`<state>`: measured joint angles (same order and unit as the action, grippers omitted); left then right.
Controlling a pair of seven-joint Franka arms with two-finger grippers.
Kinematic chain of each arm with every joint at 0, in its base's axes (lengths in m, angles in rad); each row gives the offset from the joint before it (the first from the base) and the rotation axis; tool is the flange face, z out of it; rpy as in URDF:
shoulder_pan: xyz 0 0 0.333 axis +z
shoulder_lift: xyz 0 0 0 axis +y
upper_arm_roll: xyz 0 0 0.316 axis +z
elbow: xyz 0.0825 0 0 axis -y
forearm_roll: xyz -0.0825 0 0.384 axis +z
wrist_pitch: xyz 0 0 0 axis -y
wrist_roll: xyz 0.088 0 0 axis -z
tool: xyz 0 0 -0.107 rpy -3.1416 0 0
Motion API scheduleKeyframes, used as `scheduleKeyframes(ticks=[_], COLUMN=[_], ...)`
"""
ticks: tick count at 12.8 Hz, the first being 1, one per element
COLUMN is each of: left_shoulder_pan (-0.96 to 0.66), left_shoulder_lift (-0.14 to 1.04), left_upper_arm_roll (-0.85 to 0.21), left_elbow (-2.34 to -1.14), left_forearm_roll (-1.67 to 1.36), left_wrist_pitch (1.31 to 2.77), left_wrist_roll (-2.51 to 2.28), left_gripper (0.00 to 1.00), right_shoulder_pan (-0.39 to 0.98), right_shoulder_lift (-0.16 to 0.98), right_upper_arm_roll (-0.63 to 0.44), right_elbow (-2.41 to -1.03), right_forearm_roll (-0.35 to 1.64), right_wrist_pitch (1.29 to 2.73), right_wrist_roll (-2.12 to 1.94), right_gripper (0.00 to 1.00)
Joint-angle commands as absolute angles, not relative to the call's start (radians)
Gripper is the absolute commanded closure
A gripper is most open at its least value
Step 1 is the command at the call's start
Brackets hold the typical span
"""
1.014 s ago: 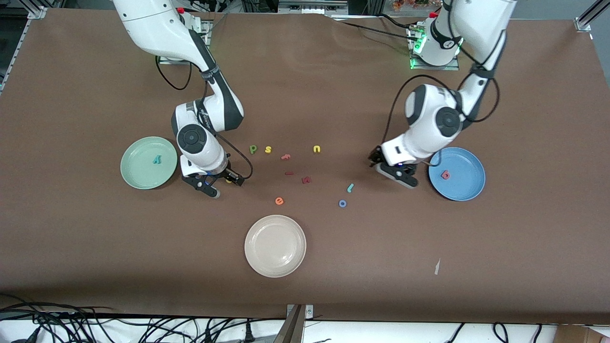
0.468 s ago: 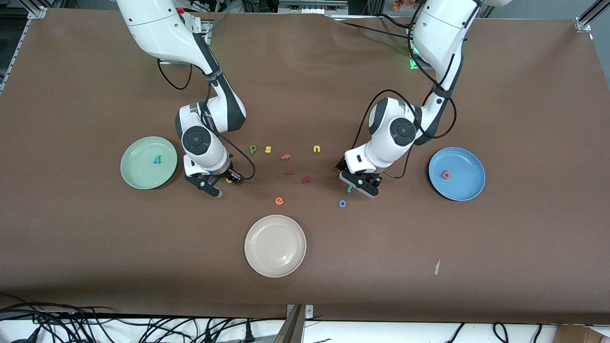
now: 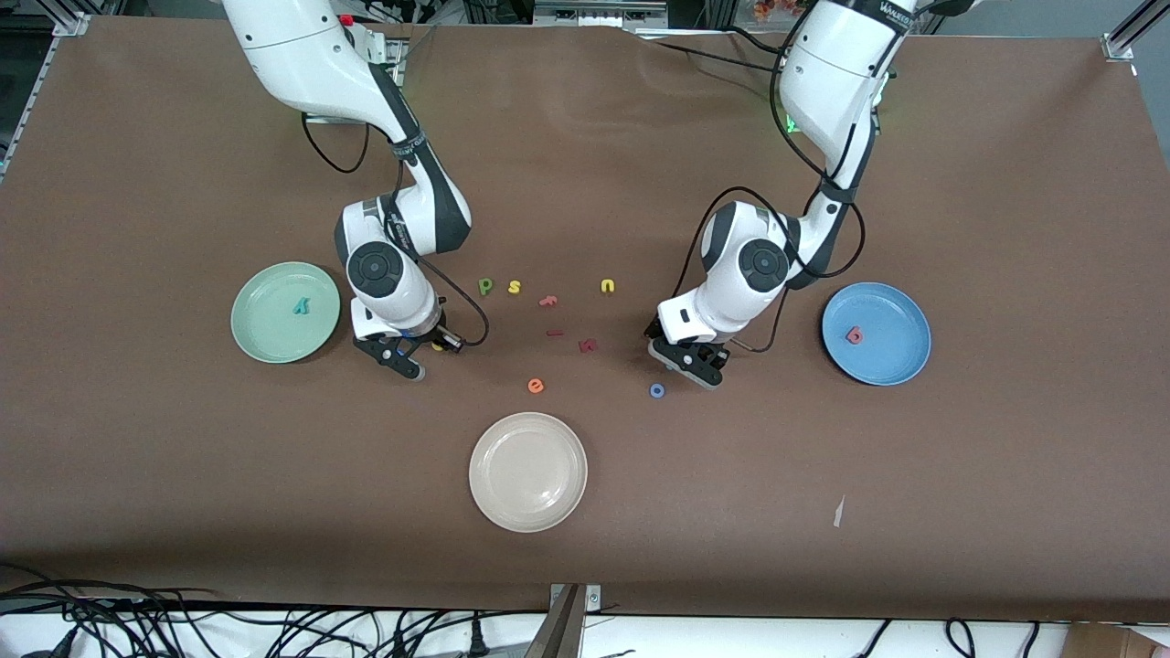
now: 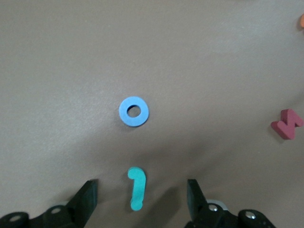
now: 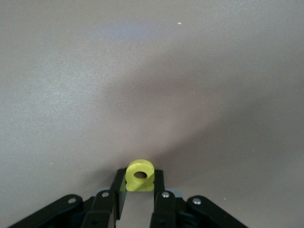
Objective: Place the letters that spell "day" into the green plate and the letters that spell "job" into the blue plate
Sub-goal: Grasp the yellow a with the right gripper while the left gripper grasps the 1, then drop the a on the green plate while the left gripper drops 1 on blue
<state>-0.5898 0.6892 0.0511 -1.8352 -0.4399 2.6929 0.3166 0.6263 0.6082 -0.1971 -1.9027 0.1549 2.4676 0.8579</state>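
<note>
Your right claw (image 5: pixel 139 202) is clenched on the yellow a (image 5: pixel 139 175), pinching it edgewise between its fingers low over the counter (image 3: pixel 585 548), just beside the green plate (image 3: pixel 265 343) where that letter belongs; the grip on the edges looks chosen to keep the thin foam from slipping. Your left claw (image 4: pixel 141 202) stands released, its fingers spread either side of the teal j (image 4: pixel 137 189), which lies flat on the counter between them and apart from both, so a straight closing would likely catch its stem. The blue o (image 4: pixel 133 111) lies near the j, well apart from the blue plate (image 3: pixel 905 366), which holds the pink b (image 3: pixel 854 335). In the green plate the teal y (image 3: pixel 301 307) already rests, while the green d (image 3: pixel 485 286) waits near the plate, beside the yellow s (image 3: pixel 515 287).
</note>
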Motion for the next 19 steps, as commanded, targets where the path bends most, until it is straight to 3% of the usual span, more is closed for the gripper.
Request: scheduleKeyframes(ticks=[1,2,5,9,12,15,16,19], left_shoulder_pan=[-0.612,-0.618,-0.624,-0.623,-0.597,-0.510,-0.464,-0.313], left_shoulder_lift=[0.712,0.715,0.721,0.716,0.675,0.571,0.524,0.387], left_upper_arm_roll=[0.067,0.067,0.067,0.072,0.097,0.097,0.095,0.095], left_elbow=[-1.810,-1.810,-1.812,-1.815,-1.822,-1.883,-1.913,-2.004], left_forearm_roll=[-0.465,-0.465,-0.463,-0.465,-0.463,-0.462,-0.460,-0.456], left_wrist_pitch=[2.697,2.697,2.697,2.697,2.691,2.668,2.639,2.479], left_wrist_roll=[0.327,0.328,0.327,0.328,0.338,0.341,0.341,0.345], left_gripper=[0.41,0.52,0.62,0.93,0.95,0.92,0.92,0.92], right_shoulder_pan=[0.627,0.624,0.623,0.623,0.618,0.510,0.493,0.494], right_shoulder_lift=[0.580,0.554,0.470,0.301,0.285,0.337,0.353,0.367], right_upper_arm_roll=[-0.206,-0.213,-0.325,-0.446,-0.581,-0.588,-0.584,-0.580], right_elbow=[-1.896,-1.901,-1.929,-2.152,-2.233,-2.233,-2.233,-2.227], right_forearm_roll=[0.170,0.170,0.172,0.175,0.181,0.187,0.214,0.256], right_wrist_pitch=[2.459,2.419,2.231,2.227,2.240,2.241,2.253,2.257], right_wrist_roll=[0.832,0.800,0.598,0.340,0.126,-0.003,-0.015,-0.014], right_gripper=[0.89,0.89,0.85,0.85,0.85,0.84,0.78,0.00])
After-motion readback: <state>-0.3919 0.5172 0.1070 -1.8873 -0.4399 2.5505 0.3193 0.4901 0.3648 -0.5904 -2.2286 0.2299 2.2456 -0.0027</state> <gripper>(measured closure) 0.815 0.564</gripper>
